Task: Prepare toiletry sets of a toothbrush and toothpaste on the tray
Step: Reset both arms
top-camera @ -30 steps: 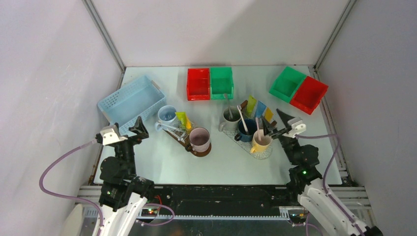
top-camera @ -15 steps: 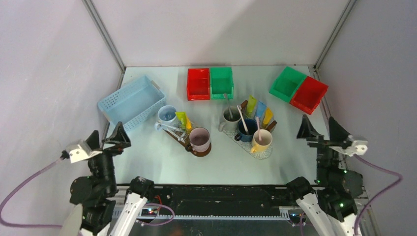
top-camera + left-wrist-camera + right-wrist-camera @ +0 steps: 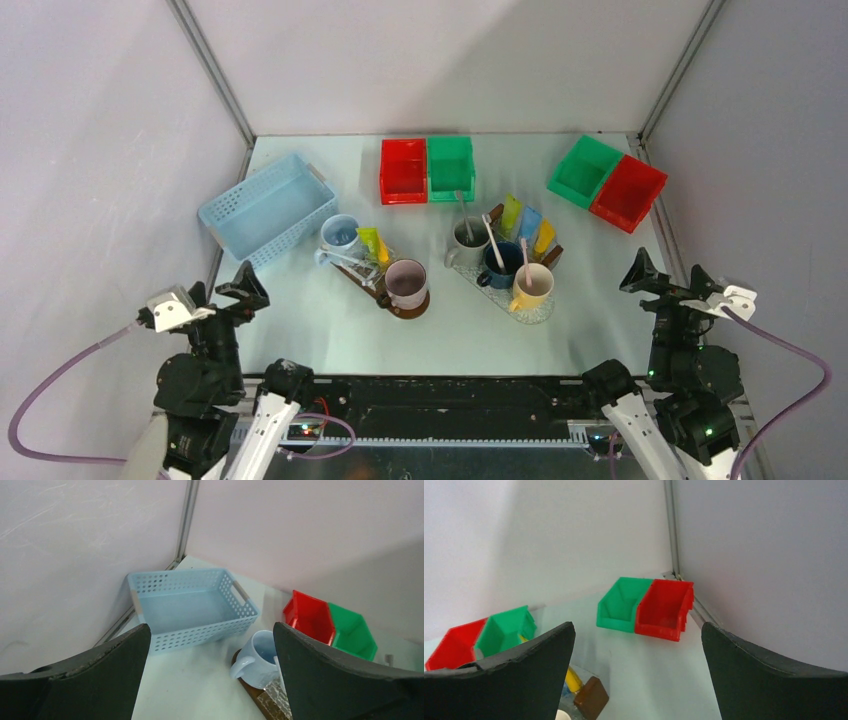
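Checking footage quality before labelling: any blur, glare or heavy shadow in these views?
Top external: even soft light, no glare on the table. Left wrist: blue basket crisp, shadow across right wall. Right wrist: red bin sharp, dark fingers lack detail.

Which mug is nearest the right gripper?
The yellow mug, at the near end of the right tray; the other four sit farther left or back.

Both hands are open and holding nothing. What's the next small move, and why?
Probably reach the left hand toward the slim pale toothbrush lying beside the light blue ceramic mug. That brush seems to lie loose rather than stand in a mug. The lilac ceramic mug next to it looks empty, and the left hand is open, empty and on that side.
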{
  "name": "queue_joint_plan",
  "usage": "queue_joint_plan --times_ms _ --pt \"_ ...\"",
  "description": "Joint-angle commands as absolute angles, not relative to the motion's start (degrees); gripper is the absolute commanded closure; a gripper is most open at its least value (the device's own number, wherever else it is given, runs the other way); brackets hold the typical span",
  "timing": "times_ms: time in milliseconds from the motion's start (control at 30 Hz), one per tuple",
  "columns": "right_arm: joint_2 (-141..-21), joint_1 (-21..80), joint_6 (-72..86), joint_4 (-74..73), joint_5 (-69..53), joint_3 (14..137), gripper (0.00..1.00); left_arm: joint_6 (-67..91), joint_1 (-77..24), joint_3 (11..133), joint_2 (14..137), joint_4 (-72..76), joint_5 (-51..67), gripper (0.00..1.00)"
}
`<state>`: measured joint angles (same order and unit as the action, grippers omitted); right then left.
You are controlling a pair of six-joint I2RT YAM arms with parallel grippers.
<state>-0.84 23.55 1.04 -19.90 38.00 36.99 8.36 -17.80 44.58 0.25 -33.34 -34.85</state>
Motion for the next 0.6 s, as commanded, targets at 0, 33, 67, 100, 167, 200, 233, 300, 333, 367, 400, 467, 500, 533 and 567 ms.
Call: queue_joint_plan --times_ms 0,33,67,100,167,200,233,300,333,367,400,467,500,533,567 --pt "5.4 23.8 1.3 -21.6 42.9 38.0 0.00 11.4 -17.3 45.5 -12.7 -36.0 -40.1 0.00" --pt "5.4 23.7 1.4 -21.7 43.1 38.1 0.01 12.0 -17.4 45.6 -12.7 -36.8 -40.9 0.00" --pt "5.4 23.6 1.4 -22.2 43.2 38.0 0.01 12.1 -17.4 45.8 -12.6 -37.0 -41.2 0.00" --pt "5.4 23.4 1.4 -22.5 43.2 37.9 0.01 12.3 -17.4 45.7 -12.8 -37.0 -41.5 0.00" --pt "5.4 23.0 1.5 -23.0 43.4 37.7 0.01 12.6 -17.4 45.8 -12.8 -37.3 -41.6 0.00" --pt "5.4 22.8 1.7 -23.2 43.5 37.6 0.01 12.7 -17.4 45.7 -12.9 -37.3 -41.6 0.00" --pt "5.4 22.8 1.9 -23.4 43.5 37.6 0.01 12.5 -17.3 45.7 -12.9 -37.2 -41.4 0.00" --pt "5.4 22.6 2.2 -23.5 43.1 37.5 0.01 12.1 -17.4 45.4 -12.9 -37.2 -41.3 0.00" --pt "5.4 22.4 2.3 -23.5 42.8 37.3 0.01 11.8 -17.4 45.1 -12.9 -36.9 -41.2 0.00" --pt "5.4 22.3 2.5 -23.5 42.7 37.3 0.01 11.4 -17.4 45.1 -12.9 -36.8 -41.0 0.00" --pt "5.4 22.1 2.6 -23.5 42.4 37.1 0.01 11.3 -17.4 44.9 -12.8 -36.6 -40.9 0.00" --pt "5.4 21.7 2.7 -23.2 41.8 36.9 0.01 11.2 -17.4 44.8 -12.9 -36.5 -40.9 0.00" --pt "5.4 21.6 2.7 -23.1 41.7 36.8 0.00 11.3 -17.4 44.8 -12.9 -36.3 -40.9 0.00" --pt "5.5 21.3 2.8 -22.9 41.4 36.6 0.01 11.4 -17.4 45.0 -12.8 -36.4 -40.9 0.00" --pt "5.5 21.2 2.9 -22.7 40.9 36.5 0.01 11.7 -17.3 45.0 -12.8 -36.5 -40.8 0.00"
